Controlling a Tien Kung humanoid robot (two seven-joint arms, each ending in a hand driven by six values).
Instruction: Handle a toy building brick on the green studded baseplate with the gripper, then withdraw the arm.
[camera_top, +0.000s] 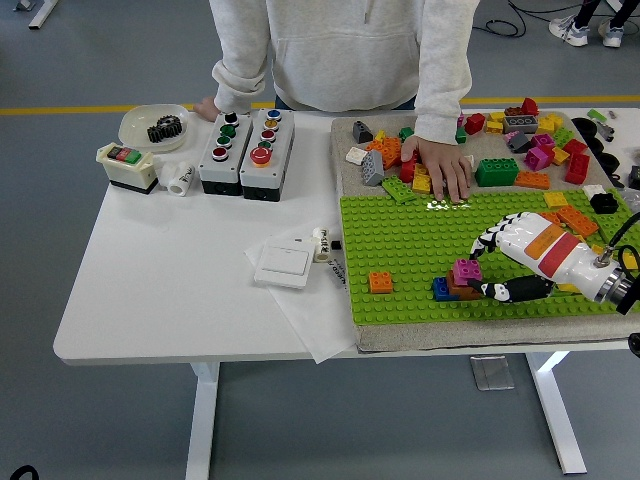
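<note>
The green studded baseplate (400, 240) lies on a beige mat on the right half of the table. Near its front edge a magenta brick (464, 270) sits on top of a small blue and brown stack (448, 290). An orange brick (380, 282) stands alone to the left. My right hand (481, 268) reaches in from the right. Its white fingers (490, 236) arch over the magenta brick's right side and the black thumb lies low beside the stack. The fingertips and thumb hold the brick. The left arm is out of sight.
A person stands at the far side, one hand (441, 166) flat on loose bricks (520, 150) at the baseplate's far edge. Two button boxes (245, 150), a switch box (127, 165), a bowl with a gear (155, 125) and a white wall switch (284, 266) occupy the left.
</note>
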